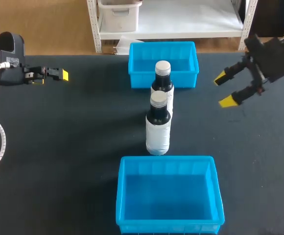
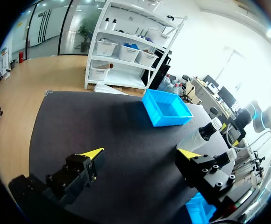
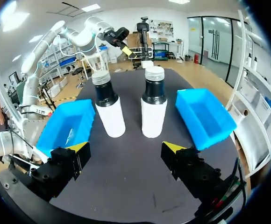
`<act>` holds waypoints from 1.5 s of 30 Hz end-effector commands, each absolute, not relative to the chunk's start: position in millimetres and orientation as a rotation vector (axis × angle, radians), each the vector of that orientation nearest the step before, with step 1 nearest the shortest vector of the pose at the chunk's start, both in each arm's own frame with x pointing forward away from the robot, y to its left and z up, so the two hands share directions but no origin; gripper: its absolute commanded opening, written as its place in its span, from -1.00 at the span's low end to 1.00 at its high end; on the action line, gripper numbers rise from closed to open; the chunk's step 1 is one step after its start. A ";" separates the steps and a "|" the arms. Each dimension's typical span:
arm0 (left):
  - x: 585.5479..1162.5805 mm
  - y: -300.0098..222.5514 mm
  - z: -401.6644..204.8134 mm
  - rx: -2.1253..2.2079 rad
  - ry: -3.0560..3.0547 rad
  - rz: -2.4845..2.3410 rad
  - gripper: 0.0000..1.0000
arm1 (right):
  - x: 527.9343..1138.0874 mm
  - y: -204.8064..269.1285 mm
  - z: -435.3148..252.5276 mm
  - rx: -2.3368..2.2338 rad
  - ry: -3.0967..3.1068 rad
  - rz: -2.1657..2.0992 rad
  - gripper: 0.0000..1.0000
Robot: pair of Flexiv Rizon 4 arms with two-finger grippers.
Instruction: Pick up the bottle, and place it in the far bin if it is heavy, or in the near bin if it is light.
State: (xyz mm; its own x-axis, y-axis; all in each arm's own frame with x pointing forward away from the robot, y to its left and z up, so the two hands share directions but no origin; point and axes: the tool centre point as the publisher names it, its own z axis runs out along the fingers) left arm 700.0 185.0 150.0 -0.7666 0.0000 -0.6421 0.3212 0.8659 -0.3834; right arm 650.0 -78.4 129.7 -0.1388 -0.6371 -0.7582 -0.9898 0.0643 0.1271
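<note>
Over on the left, our left end effector sits out by the far-left part of the table. Its fingers are spread wide with nothing in them and it's well apart from everything, so we'd guess it's just parked out of the way. Down the middle it's all in one line: the far bin at the back, the far bottle upright just in front of it, the near bottle upright next in line toward us, then the near bin. Yep, two bottles, not one. Both are dark with a white wrap and a pale cap, neither is in a bin yet, and the right wrist view shows a gap between them. On the right, our right end effector hovers released and empty, fingers aimed at the bottles from the side. That looks to us like the setup for a sideways grab, and nothing sits between it and either bottle. The catch: we can't judge weight before a lift, and the far bottle stands right on the straight path from the near bottle to the far bin, so that carry would have to go over or around it.
</note>
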 end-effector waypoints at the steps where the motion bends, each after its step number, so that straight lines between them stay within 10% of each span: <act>1: 700.0 185.0 150.0 0.231 2.374 -0.636 1.00 | 641.3 -62.1 125.3 -1.572 1.822 0.799 1.00; 45: 700.0 185.0 150.0 0.231 2.374 -0.636 1.00 | 598.6 57.1 129.7 -1.661 1.673 0.946 1.00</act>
State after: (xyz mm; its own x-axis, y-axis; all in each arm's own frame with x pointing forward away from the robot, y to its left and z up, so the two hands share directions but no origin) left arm 700.0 185.0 150.0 -0.7666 0.0000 -0.6421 0.3212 0.8659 -0.3834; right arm 604.3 54.8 128.8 -0.0441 -0.5718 -0.8192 -0.9954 -0.0442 0.0845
